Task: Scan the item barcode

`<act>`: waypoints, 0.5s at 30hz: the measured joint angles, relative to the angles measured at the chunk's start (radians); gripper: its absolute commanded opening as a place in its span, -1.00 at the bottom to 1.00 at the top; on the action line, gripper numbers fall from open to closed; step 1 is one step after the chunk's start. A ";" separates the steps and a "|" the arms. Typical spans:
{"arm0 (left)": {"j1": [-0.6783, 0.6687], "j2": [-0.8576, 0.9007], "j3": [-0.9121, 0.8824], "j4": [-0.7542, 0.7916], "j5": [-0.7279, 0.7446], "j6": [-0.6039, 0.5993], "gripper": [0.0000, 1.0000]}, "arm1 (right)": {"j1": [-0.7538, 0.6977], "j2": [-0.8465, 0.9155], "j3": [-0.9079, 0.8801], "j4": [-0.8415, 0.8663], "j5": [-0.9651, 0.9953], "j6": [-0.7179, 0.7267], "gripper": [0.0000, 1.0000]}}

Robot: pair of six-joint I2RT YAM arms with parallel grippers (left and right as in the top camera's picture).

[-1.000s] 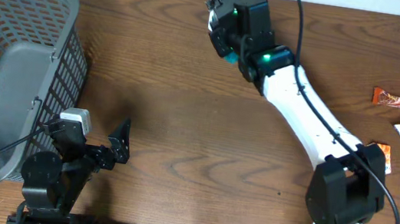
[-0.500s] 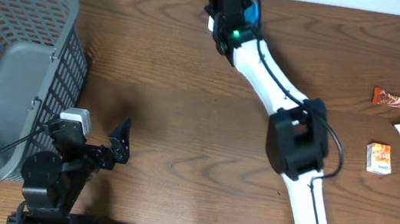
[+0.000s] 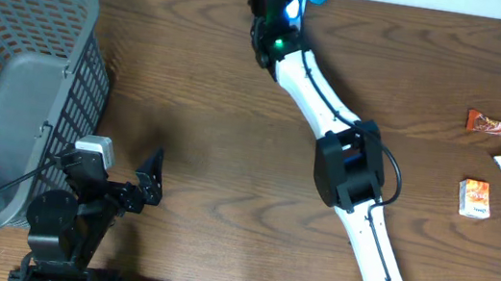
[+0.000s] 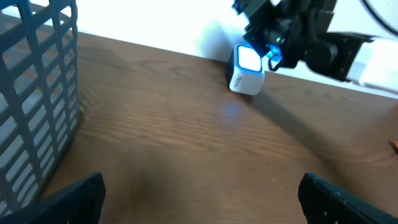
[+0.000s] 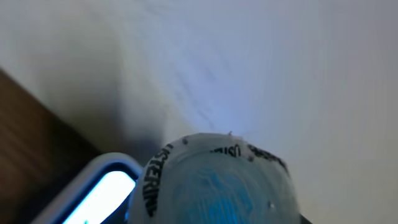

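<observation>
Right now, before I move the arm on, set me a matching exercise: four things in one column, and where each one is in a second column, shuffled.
Things:
1. grey plastic mesh basket
2. white cube scanner with lit window
3. small orange-and-white carton
4. blue translucent bottle

Places:
A. right side of the wooden table
B. raised close to the glowing window
C. left side of the table
D. standing at the table's far edge

Pairs: 1-C, 2-D, 3-A, 4-B
</observation>
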 measured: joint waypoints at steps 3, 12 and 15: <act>0.000 0.000 0.000 0.000 0.000 0.000 0.97 | 0.013 0.005 0.000 -0.001 0.005 -0.019 -0.69; 0.000 0.000 0.000 0.000 0.000 0.000 0.97 | 0.027 0.005 0.003 -0.011 0.007 -0.029 -0.70; 0.000 0.000 0.000 0.000 0.000 0.000 0.97 | 0.027 0.005 0.003 -0.004 0.029 -0.039 -0.67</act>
